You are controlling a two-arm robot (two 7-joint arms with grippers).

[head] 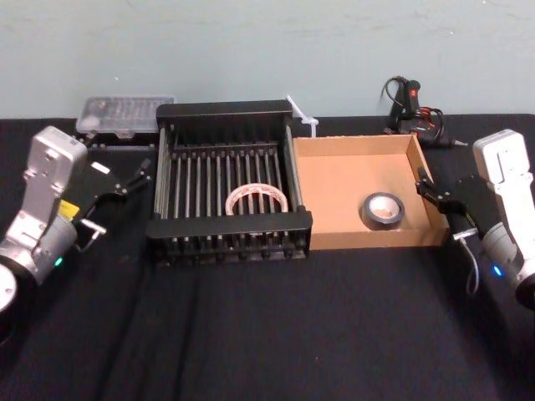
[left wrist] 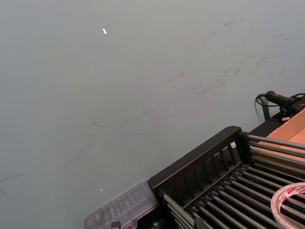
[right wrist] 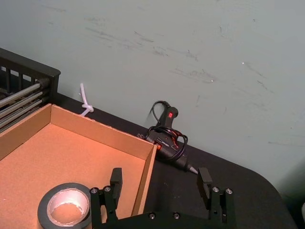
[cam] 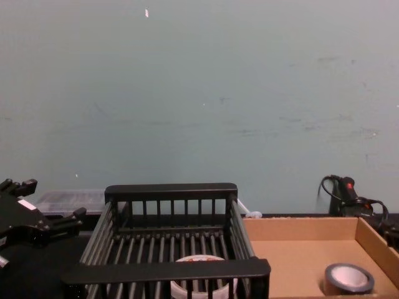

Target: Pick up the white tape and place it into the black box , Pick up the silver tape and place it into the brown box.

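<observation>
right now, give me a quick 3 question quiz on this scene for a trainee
1. True or false: the white tape lies inside the black box.
2. Which holds the silver tape? A) the black box B) the brown box C) the left gripper
3. Fill in: the right gripper, beside the brown box's outer wall, has its fingers ____.

Key
1. True.
2. B; the roll lies flat on the tray floor.
3. Open, holding nothing; the left gripper beside the black box is open too.
</observation>
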